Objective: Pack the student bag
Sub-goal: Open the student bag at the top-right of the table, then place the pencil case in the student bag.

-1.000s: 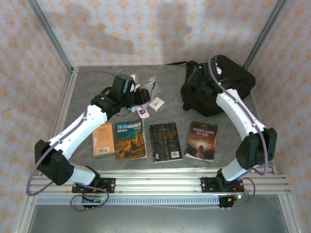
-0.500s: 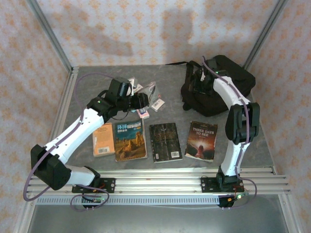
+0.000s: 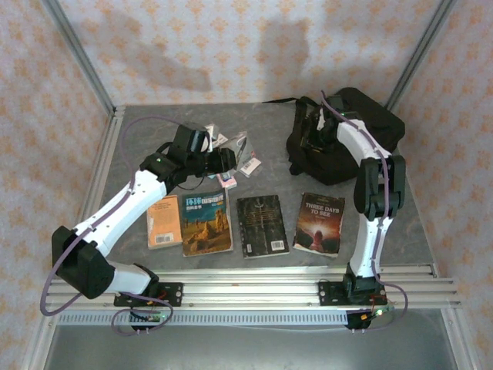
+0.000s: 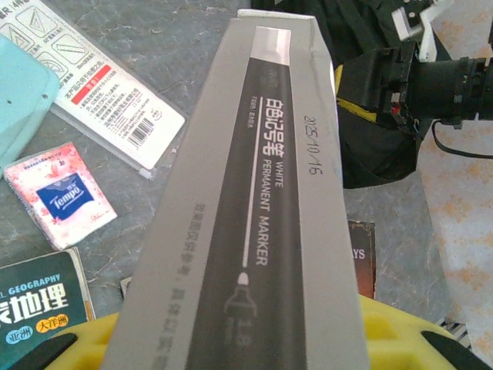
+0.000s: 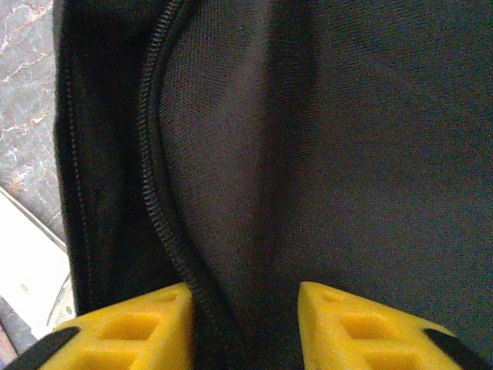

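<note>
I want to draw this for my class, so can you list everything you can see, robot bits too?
student bag: one, black, far right of the table
books: four, in a row near the arms: orange book, geography book, black book, Three Days to See book
marker box: one, grey, held in the air
tissue pack: one, pink and white, beside the geography book
clear packet: one, white label, beyond the tissue pack
light blue thing: one, too cut off to name
table: one, grey
left gripper: yellow fingers, holding the marker box
right gripper: yellow fingers, still open, closing over the student bag
</note>
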{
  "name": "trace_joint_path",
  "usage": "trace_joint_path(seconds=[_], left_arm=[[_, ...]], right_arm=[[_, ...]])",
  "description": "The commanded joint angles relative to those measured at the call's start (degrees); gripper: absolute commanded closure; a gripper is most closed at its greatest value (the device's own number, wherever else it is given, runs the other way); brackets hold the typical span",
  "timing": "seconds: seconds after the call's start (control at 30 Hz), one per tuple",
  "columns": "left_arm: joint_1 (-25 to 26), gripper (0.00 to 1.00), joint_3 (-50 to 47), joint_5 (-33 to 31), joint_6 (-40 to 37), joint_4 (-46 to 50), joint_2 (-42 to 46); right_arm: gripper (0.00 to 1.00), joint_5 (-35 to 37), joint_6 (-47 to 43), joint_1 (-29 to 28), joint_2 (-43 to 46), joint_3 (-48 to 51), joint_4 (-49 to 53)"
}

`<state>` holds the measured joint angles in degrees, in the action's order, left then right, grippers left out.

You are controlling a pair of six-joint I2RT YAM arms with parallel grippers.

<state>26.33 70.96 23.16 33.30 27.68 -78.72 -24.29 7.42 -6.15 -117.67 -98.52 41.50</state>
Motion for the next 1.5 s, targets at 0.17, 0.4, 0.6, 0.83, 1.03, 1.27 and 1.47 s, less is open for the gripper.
trace_joint_path(seconds=[0.17, 0.4, 0.6, 0.83, 1.03, 1.27, 1.47], left_arm=[[-0.75, 0.62, 0.18, 0.92, -1.07, -1.97, -0.10], [-0.63, 0.63, 1.15, 4.18, 3.18, -5.67, -2.43], [2.38, 0.63, 4.14, 3.55, 3.93, -5.31, -4.77], [3.20, 0.63, 5.07, 2.07, 3.62, -3.66, -3.79], [3.20, 0.63, 6.50, 1.80, 3.31, -2.90, -2.59], [3.32, 0.63, 8.40, 4.75, 4.34, -6.55, -1.67], [3.31, 0.63, 7.64, 3.45, 2.13, -5.73, 0.86]], right_arm=[[1.00, 9.79, 1.71, 0.35, 7.12, -0.77, -0.87], [1.00, 10.28, 2.54, 0.40, 14.53, -2.56, 1.51], [1.00, 7.49, 6.89, 0.26, 17.60, -8.35, 5.05], [1.00, 9.15, 18.68, 0.29, 16.33, -23.35, 11.94], [1.00, 6.80, 28.83, -1.00, 8.81, -40.14, 22.51], [1.00, 11.54, 31.34, -8.46, 5.04, -44.92, 25.27], [1.00, 11.70, 32.42, -10.92, 4.29, -43.32, 24.38]])
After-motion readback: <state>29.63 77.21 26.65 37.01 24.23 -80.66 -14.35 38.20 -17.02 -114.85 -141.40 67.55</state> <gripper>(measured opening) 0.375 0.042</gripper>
